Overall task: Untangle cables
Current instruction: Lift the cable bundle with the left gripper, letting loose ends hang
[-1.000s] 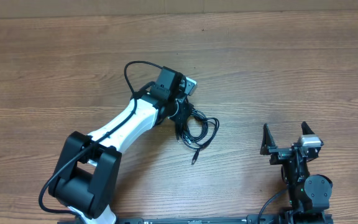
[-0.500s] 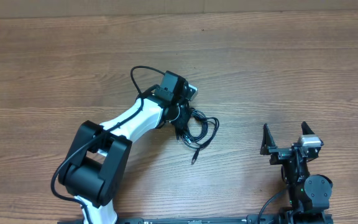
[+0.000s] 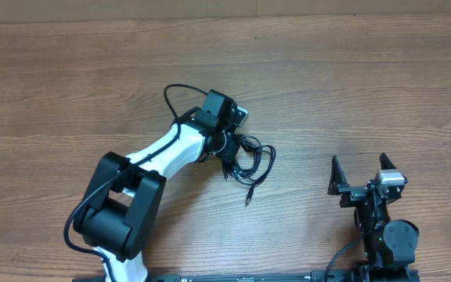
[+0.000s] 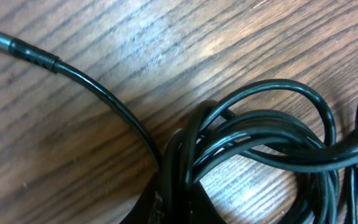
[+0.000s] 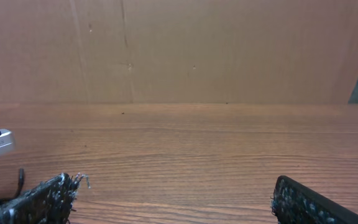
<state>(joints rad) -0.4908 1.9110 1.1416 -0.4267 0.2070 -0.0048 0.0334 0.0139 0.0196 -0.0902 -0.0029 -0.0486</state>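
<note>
You're working on a brown wood-grain table [image 3: 382, 94] backed by a plain cardboard wall [image 5: 229, 50]. The cables [image 3: 250, 163] lie bunched in overlapping loops near the table's middle, with one plug end [image 3: 247, 201] trailing toward the near edge. Your left gripper [image 3: 229, 148] is closed at the bunch's left edge and seems to pinch several strands, though its fingers are mostly out of frame. Your right gripper [image 3: 359, 182] sits well apart to the right, jaws spread wide.

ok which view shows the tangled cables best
Overhead: it takes in the whole bunch of cables on the table, its loops and the loose plug end trailing below. The left wrist view gives only a cropped close-up of overlapping loops. The right wrist view shows almost nothing of them, mostly bare wood.
</note>
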